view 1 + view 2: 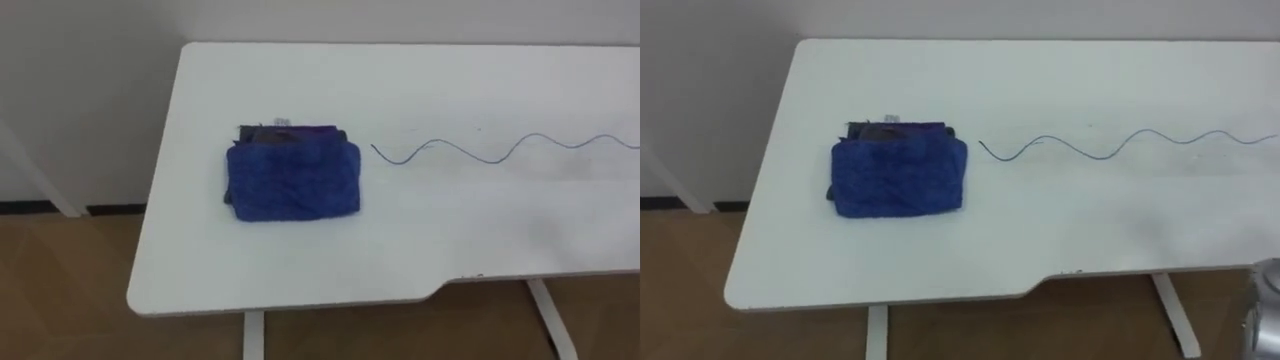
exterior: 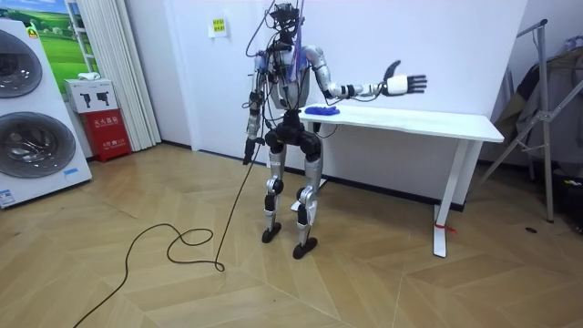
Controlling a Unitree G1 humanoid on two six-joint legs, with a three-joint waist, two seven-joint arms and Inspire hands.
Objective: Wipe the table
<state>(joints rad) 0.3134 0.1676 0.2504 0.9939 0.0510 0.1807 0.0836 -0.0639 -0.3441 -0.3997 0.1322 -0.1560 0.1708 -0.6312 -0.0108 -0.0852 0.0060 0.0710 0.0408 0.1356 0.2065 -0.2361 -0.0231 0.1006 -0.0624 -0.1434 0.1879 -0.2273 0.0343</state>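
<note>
The folded blue cloth (image 1: 292, 180) lies flat on the white worktop (image 1: 430, 240) towards its left end. It sits inside the left edge and well back from the near edge, and no hand touches it. A darker layer (image 1: 290, 131) shows along the cloth's far side. Just right of the cloth a thin wavy blue line (image 1: 480, 152) starts and runs across the surface to the view's right edge. The near edge steps inward partway along, and the far edge meets the wall.

In the room view the robot stands on the wooden floor (image 2: 182, 292) by the worktop's cloth end. Its right hand (image 2: 405, 85) is held out in the air above the worktop, away from the cloth, with the fingers spread apart. Its left hand (image 2: 247, 146) hangs by its side, and I cannot tell how its fingers are set.
</note>
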